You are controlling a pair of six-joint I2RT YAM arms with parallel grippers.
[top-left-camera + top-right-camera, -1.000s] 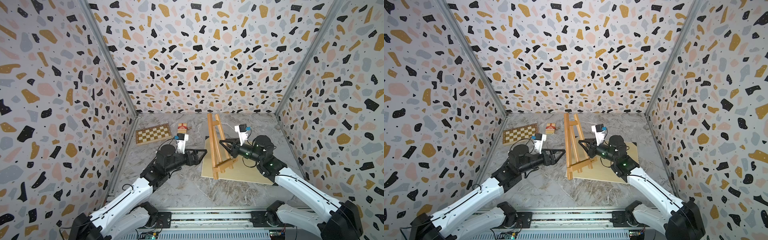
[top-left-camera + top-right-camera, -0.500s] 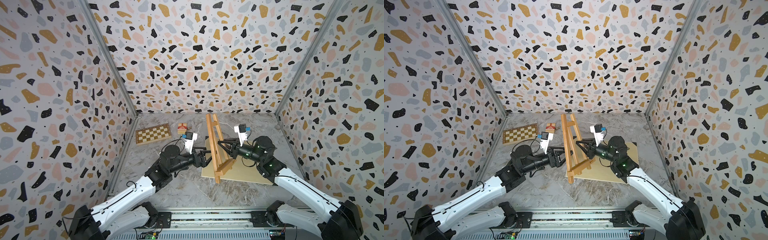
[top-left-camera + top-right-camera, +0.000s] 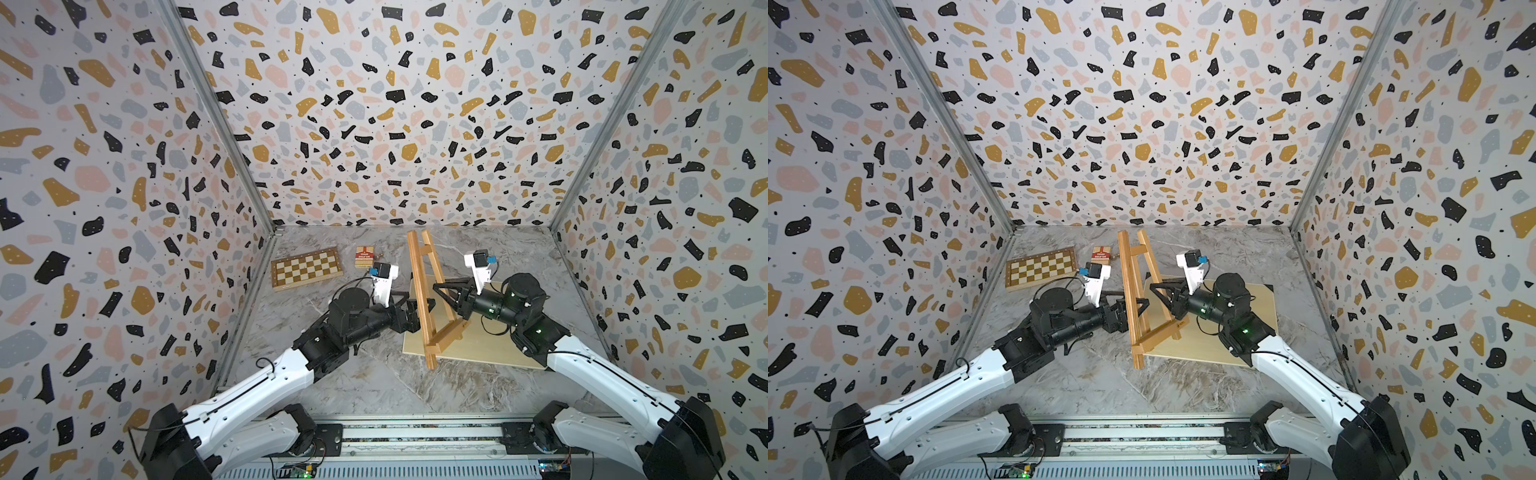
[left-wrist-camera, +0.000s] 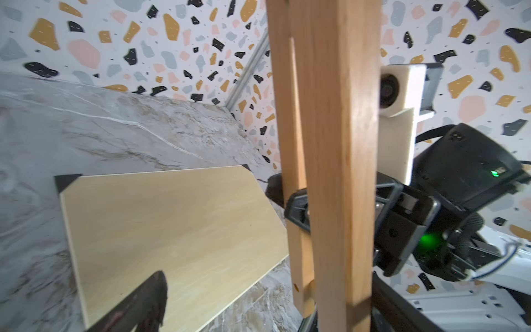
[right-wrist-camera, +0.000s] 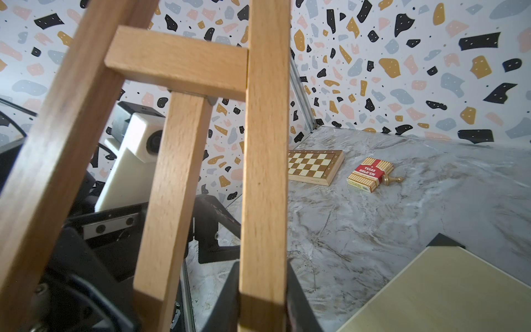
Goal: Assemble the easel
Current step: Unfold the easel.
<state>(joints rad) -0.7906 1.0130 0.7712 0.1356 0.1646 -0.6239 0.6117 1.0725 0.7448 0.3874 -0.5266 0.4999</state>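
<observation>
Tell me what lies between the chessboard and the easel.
A red box of playing cards lies between the chessboard and the easel, with a small pawn beside it; the right wrist view shows both.

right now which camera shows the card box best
The right wrist view: past the easel, the card box lies unblocked, its red print readable. In both top views the card box is only a small red shape next to the chessboard. The left wrist view does not show it.

Both arms reach inward toward each other; the left hand (image 3: 417, 302) is spread wide, the right hand (image 3: 441, 294) clamped on the easel (image 3: 415, 266).
</observation>
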